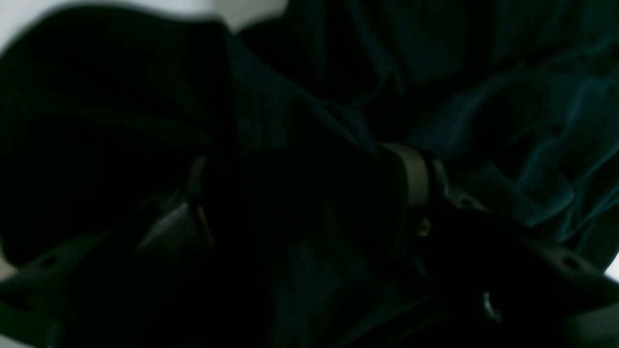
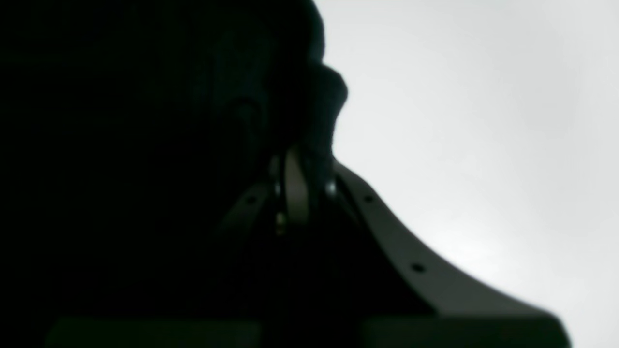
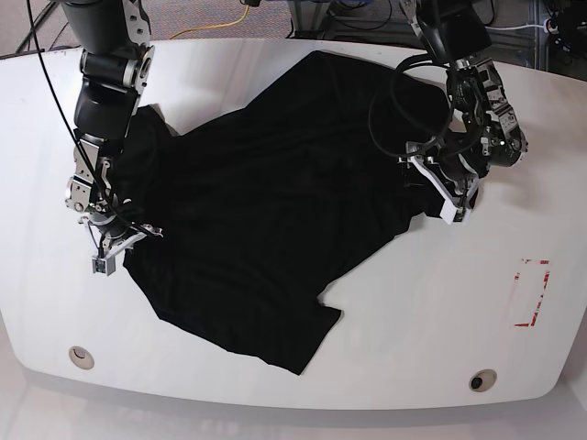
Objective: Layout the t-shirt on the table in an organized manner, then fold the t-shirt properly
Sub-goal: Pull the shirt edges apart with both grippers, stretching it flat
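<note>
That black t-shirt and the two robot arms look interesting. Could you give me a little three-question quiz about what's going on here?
1. True or false: the t-shirt lies neatly folded.
2. Which gripper has its jaws pinched shut on the cloth's edge? A) left gripper B) right gripper
3. Fill in: the red tape outline on the table lies nearest the ___ arm.

Key:
1. False: it is spread out, wrinkled and askew.
2. B; the left one's jaws stand wide over bunched cloth.
3. Left.
</note>
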You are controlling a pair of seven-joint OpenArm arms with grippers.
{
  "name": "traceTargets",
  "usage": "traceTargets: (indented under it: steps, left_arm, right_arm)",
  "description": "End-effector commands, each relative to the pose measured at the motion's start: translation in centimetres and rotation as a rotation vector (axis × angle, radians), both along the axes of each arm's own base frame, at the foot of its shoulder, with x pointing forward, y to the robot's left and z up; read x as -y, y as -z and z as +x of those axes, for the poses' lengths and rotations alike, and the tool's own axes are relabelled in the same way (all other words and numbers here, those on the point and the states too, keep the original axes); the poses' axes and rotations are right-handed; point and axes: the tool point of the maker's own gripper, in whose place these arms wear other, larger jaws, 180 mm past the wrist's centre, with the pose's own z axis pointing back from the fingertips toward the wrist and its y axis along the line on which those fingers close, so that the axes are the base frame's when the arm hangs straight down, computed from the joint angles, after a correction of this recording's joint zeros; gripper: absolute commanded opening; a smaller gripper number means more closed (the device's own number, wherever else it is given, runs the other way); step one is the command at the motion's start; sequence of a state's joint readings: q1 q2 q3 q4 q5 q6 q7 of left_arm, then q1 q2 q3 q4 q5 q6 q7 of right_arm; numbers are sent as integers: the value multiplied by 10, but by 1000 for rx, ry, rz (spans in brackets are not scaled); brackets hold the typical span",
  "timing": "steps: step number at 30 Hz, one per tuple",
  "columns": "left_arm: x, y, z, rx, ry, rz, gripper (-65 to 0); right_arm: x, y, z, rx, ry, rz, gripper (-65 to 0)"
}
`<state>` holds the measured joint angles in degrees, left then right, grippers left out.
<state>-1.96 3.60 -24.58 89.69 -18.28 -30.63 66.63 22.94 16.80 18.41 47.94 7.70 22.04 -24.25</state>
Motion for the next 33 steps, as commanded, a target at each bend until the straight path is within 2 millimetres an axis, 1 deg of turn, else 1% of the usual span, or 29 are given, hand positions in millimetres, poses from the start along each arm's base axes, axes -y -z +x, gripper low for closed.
traceTargets:
  steps: [1,10,11,12,14,15,16,17,18,26,28,33]
  left_arm:
    - [2,-8,10,35,-1,-15,-265]
    - [2,-7,9,31,1,-17,-275]
    - [2,-7,9,31,1,-17,-289]
    - [2,-6,9,30,1,-17,-319]
    - [2,-6,9,29,-1,-18,-399]
    - [3,-6,9,28,-1,-20,-450]
    - [3,-6,9,28,-1,-20,-469]
    - [3,-6,9,28,-1,-20,-517]
    - [3,-6,9,28,-1,-20,-544]
    - [1,-7,10,33,-3,-13,-646]
    - [1,-9,10,38,-3,-11,-650]
    - [-5,-21,15,77,-8,11,-649]
  right_arm:
    - [6,-18,13,44,3,-11,-648]
    - [6,-18,13,44,3,-11,-648]
    - [6,-18,13,44,3,-11,-648]
    - [6,-18,13,44,3,-11,-648]
    - [6,-18,13,44,3,-11,-648]
    - [6,-18,13,44,3,-11,-648]
    - [6,-18,13,44,3,-11,-648]
    - [6,-18,13,44,3,-11,-648]
    - [6,-18,13,44,3,-11,-648]
    - [6,-18,13,44,3,-11,-648]
    - [6,-18,13,44,3,-11,-648]
    - [6,-18,13,44,3,-11,-648]
